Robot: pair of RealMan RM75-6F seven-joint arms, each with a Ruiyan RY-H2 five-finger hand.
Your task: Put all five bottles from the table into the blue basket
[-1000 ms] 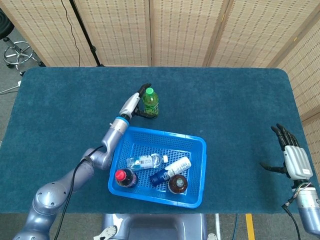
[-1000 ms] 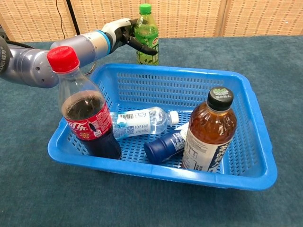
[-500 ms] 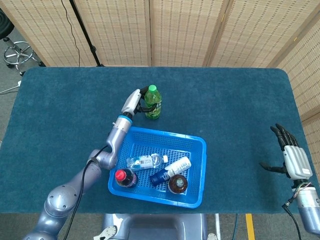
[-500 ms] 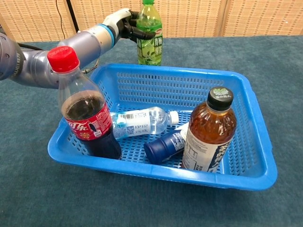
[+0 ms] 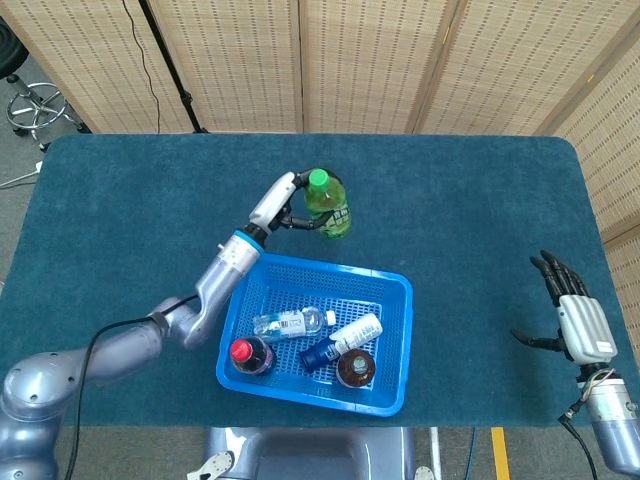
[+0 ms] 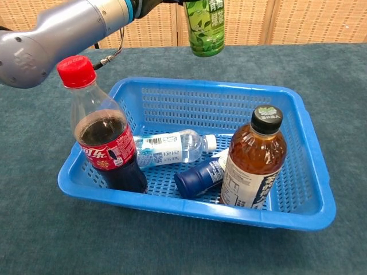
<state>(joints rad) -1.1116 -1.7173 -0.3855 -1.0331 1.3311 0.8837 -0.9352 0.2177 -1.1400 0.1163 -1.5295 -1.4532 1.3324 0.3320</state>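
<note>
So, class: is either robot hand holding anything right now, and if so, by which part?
The left robot hand holds the green plastic bottle by its upper body, below the cap, lifted off the table. The right robot hand holds nothing.

The basket [image 5: 395, 290] sits low in the centre of the frame on the worktop [image 5: 480, 220]. In it, at lower left, stands the cola bottle [image 5: 249, 357]; at lower right stands the tea bottle [image 5: 355, 368]. Between them lie the water bottle [image 5: 290, 324] and, to its right, the small bottle [image 5: 340, 341]. Above the basket's upper edge the left hand [image 5: 283, 203] holds the green bottle [image 5: 328, 203], off the worktop. The right hand [image 5: 575, 322] is at the far right edge, well apart.
</note>
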